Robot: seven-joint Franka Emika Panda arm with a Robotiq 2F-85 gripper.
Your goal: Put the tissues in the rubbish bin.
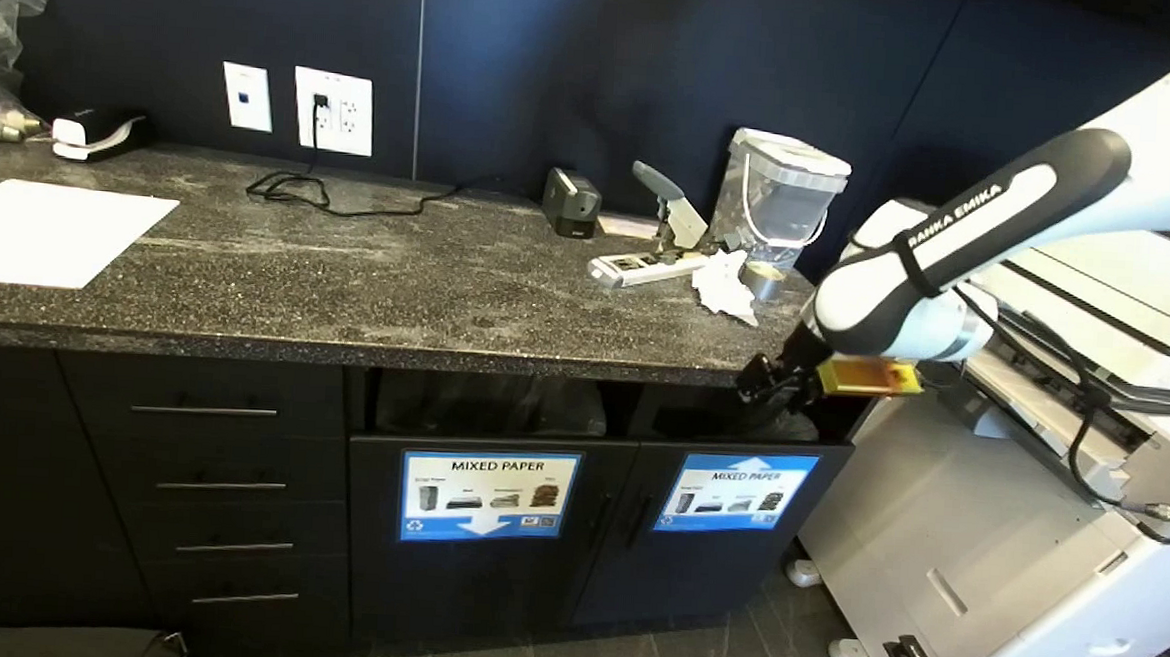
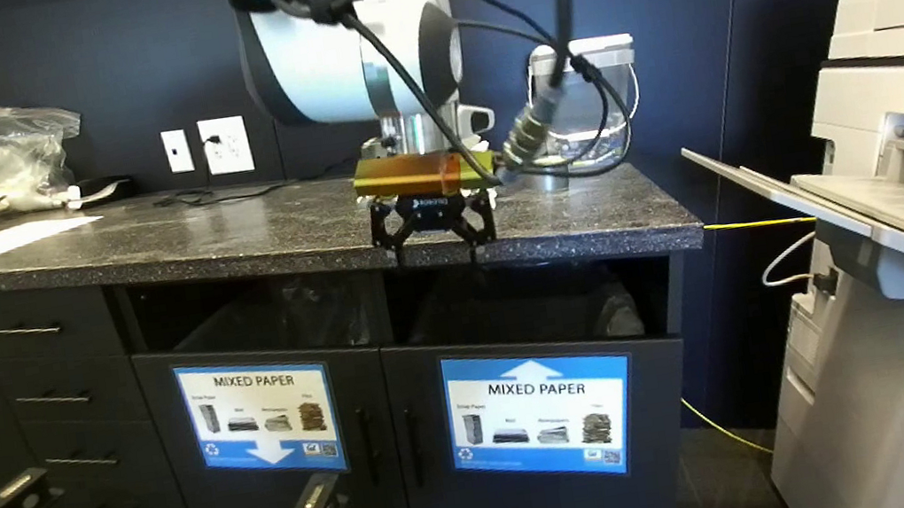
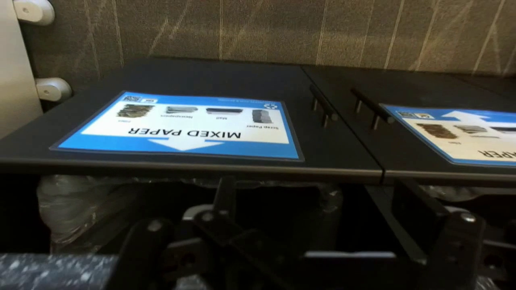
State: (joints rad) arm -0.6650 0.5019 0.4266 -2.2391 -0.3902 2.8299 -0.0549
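One tissue, a crumpled white wad (image 1: 725,284), lies on the countertop beside a grey tape roll in an exterior view. Other tissues are not clearly visible. The rubbish bin is the dark compartment whose front panel (image 2: 561,502) bears the bluer label; its panel also shows in an exterior view (image 1: 682,574) and the wrist view (image 3: 225,76). Clear liner hangs in its slot; its inside is too dark to read. My gripper (image 2: 436,258) points down, just past the counter's front edge above this slot. In the wrist view its fingers (image 3: 322,197) are spread, with nothing held between them.
A long-arm stapler (image 1: 664,263), tape roll (image 1: 764,282), sharpener (image 1: 571,206) and clear bucket (image 1: 777,203) stand at the counter's back right. A flat white sheet (image 1: 49,230) lies left. The similar compartment (image 1: 481,583) adjoins. A printer (image 2: 859,337) stands on the right.
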